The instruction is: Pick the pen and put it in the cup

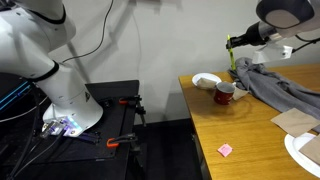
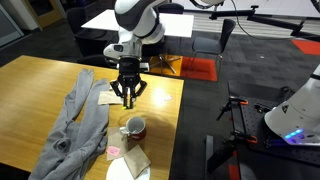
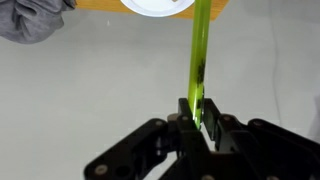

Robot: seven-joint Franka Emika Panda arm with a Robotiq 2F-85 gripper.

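Observation:
My gripper (image 3: 197, 125) is shut on the thin yellow-green pen (image 3: 198, 60), which sticks out straight from between the jaws. In an exterior view the gripper (image 1: 236, 47) holds the pen (image 1: 233, 62) in the air above the wooden table, up and to the right of the dark red cup (image 1: 225, 94). In the other exterior view the gripper (image 2: 128, 97) hangs just behind and above the cup (image 2: 134, 127). The cup stands upright and is out of the wrist view.
A white shallow bowl (image 1: 207, 80) (image 3: 158, 5) sits next to the cup. A grey cloth (image 1: 275, 82) (image 2: 75, 130) lies across the table. A pink sticky note (image 1: 226, 150), brown paper (image 2: 136, 160) and a white plate (image 1: 305, 150) lie near the table's end.

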